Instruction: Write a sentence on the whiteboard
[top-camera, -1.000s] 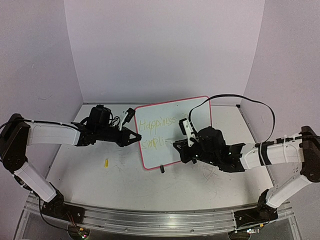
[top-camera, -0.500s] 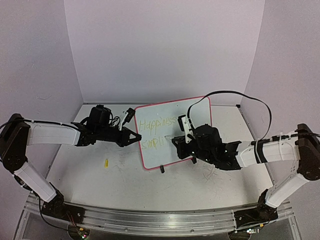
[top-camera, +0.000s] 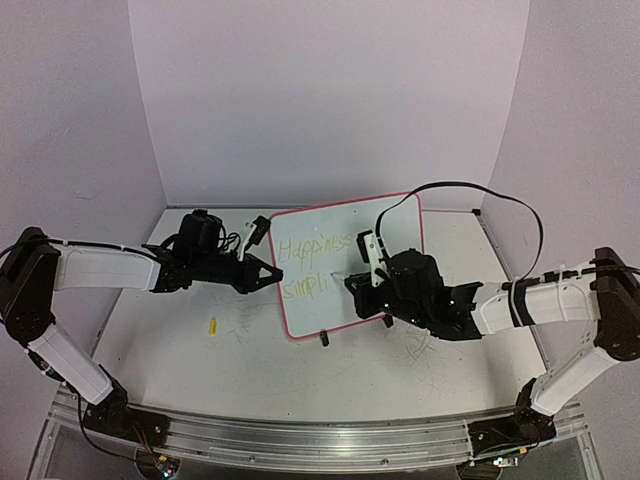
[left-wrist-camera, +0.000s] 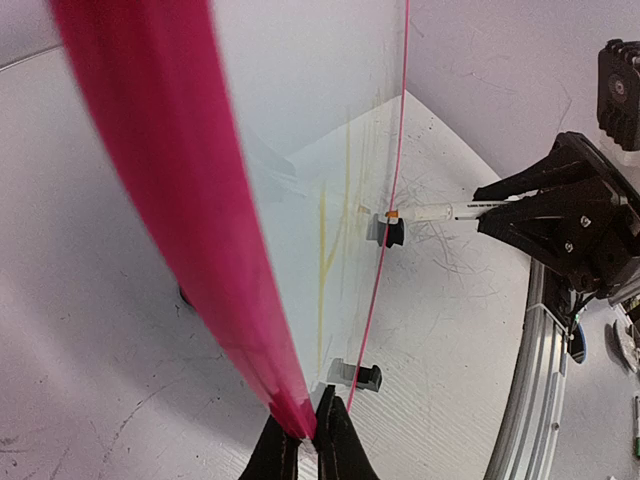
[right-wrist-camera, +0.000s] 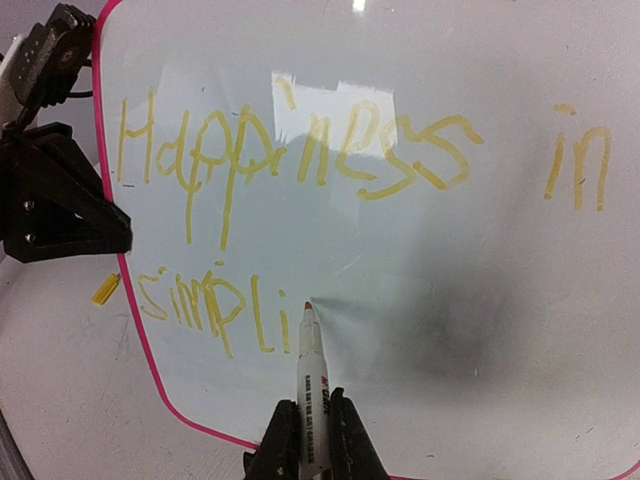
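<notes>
Whiteboard (top-camera: 312, 318) stands propped on the table (top-camera: 250, 360) between the two arms, tilted back on its black clip feet (top-camera: 324, 338), and the writing on it is partly done. Nearest, the right gripper (right-wrist-camera: 308, 415) is clamped tight on a white marker (right-wrist-camera: 308, 375). Over the last second that arm has swung a little up and to the left, in towards the writing, and in the final half second it has hardly moved at all. The marker's tip now sits just after the last stroke of "simpli" (right-wrist-camera: 205, 305); it looks to be touching the surface, though I cannot be sure. To my eye that shift is a reset for the next letter, not a stroke, since no new ink shows. A small yellow piece (top-camera: 212, 325) lies on the table off to the left, well apart from everything. Further back, the left gripper (left-wrist-camera: 305, 428) is pinched shut on the pink rim at the whiteboard's left edge, steadying it, and has not budged. The sentence (right-wrist-camera: 300, 160) reads "Happiness in" on the top line, so I judge the lower word unfinished.
</notes>
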